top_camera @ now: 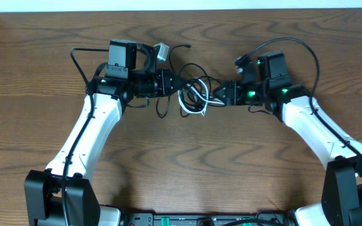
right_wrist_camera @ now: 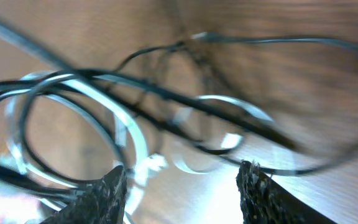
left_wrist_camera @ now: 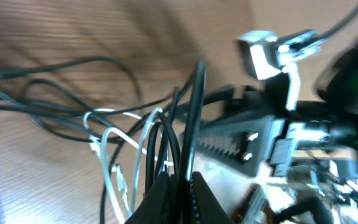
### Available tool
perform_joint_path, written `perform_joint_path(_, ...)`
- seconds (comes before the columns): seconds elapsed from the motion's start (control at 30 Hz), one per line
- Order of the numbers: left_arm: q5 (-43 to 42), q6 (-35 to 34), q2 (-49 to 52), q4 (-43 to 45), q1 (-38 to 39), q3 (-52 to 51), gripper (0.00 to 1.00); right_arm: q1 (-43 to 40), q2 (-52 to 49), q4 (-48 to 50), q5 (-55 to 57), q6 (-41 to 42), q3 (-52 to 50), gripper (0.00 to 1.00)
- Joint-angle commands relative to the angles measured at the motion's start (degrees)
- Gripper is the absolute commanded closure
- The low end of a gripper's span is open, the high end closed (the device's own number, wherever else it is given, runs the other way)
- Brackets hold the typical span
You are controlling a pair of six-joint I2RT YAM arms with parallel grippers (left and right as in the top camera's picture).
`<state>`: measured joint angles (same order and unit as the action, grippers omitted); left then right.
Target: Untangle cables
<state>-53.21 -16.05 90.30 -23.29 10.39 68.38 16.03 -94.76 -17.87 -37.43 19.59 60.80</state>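
Note:
The cables hang tangled above the wooden table between my two arms: black cords (top_camera: 197, 80) looped with one white cord (top_camera: 191, 107). My left gripper (top_camera: 168, 81) is at the tangle's left side, shut on a black cable (left_wrist_camera: 188, 134), with the white cord (left_wrist_camera: 114, 149) looping just left of its fingers (left_wrist_camera: 180, 196). My right gripper (top_camera: 226, 94) is at the tangle's right side. In the right wrist view its fingers (right_wrist_camera: 182, 186) are part open and hold nothing, with white loops (right_wrist_camera: 86, 118) and black cords (right_wrist_camera: 229, 118) just ahead of them.
A small grey camera sits by the left arm's wrist. The arms' own thick black wires (top_camera: 294, 47) arch over the table. The table's far edge (top_camera: 181, 9) runs along the top.

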Motion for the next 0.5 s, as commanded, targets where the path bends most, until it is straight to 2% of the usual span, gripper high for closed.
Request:
perform_joint_path(0.0,-8.24,-0.2,-0.02,1.33,0.46,0.13,0.93,1.62,0.7,0.61,-8.09,-2.1,0.31,0.46)
perform_joint_path(0.17,-8.31,-0.74,-0.02,1.97,1.57,0.13,0.93,3.82,0.68,0.87,-6.36,-2.08,0.28,0.49)
perform_joint_path(0.2,-8.31,-0.79,-0.02,2.01,1.66,0.13,0.92,4.13,0.68,0.83,-5.4,-2.08,0.28,0.53)
perform_joint_path(0.23,-8.33,-1.22,-0.02,2.19,1.68,0.13,0.92,4.66,0.68,0.5,-2.73,-2.08,0.28,0.66)
perform_joint_path(0.3,-8.5,-1.92,-0.02,2.89,1.68,0.13,0.93,4.85,0.68,-0.02,-0.42,-2.05,0.28,0.83)
perform_joint_path(0.4,-9.16,-2.05,-0.04,5.49,1.4,0.13,0.93,4.87,0.68,-2.14,2.21,-2.01,0.28,0.9)
perform_joint_path(0.47,-8.68,-2.03,-0.04,6.75,1.42,0.13,0.93,4.92,0.68,-3.32,3.61,-2.05,0.28,0.87)
